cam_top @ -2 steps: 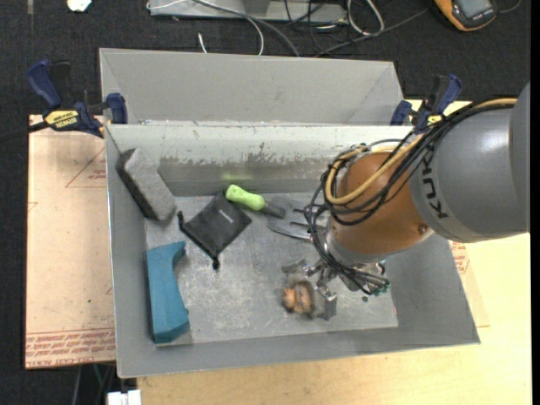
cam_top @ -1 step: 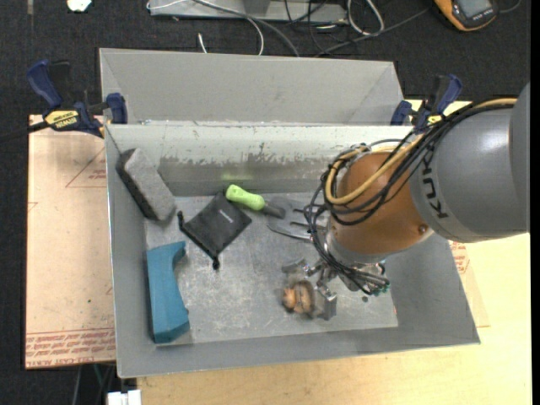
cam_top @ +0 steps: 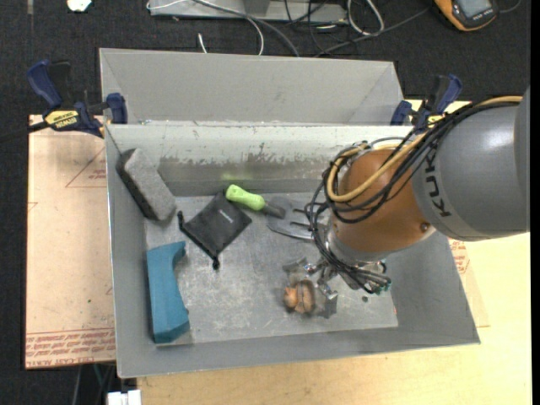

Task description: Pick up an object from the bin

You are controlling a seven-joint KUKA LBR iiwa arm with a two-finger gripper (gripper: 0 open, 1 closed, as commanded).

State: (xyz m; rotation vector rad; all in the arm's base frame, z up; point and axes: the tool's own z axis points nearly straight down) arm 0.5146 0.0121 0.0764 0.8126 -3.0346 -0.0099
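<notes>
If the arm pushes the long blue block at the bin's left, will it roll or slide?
The blue block lies flat and long, so it would probably slide, not roll. It looks stiff, since it keeps its angular shape.

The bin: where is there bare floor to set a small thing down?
The widest bare floor lies front middle, between the blue block and the small brown thing under the gripper. A narrower strip lies front right, beside the arm. Crowded: back left, with the grey block, black flat piece and green-handled tool.

Grey arm (cam_top: 483, 171) — orange cover (cam_top: 380, 213), looped cables (cam_top: 403, 154)
</notes>
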